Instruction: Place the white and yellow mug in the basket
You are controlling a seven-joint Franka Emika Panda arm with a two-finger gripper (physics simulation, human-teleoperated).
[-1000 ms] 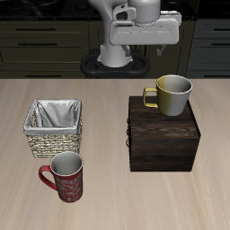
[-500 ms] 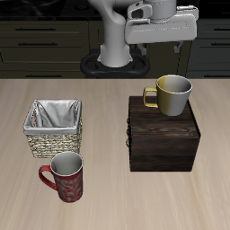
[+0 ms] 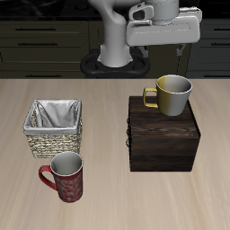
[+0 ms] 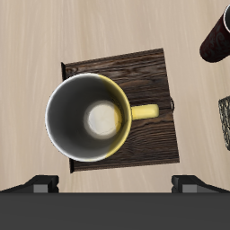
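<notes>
The white and yellow mug (image 3: 171, 94) stands upright on the dark brown wooden box (image 3: 163, 139), its handle pointing toward the basket side. In the wrist view the mug (image 4: 90, 117) shows its pale inside from straight above. My gripper (image 3: 162, 50) hangs open and empty well above the mug, roughly over it. Its two fingertips (image 4: 40, 182) show far apart in the wrist view. The wicker basket (image 3: 54, 139) with grey-white lining sits on the table, apart from the box and nothing in it.
A dark red patterned mug (image 3: 65, 176) stands in front of the basket, near the table's front edge. It also shows in the wrist view (image 4: 216, 36). The basket's side (image 4: 225, 121) shows at that view's edge. Dark cabinets stand behind the table.
My gripper has moved sideways, away from the basket side, and now hangs over the mug on the box. It stays open. Nothing on the table moved.
</notes>
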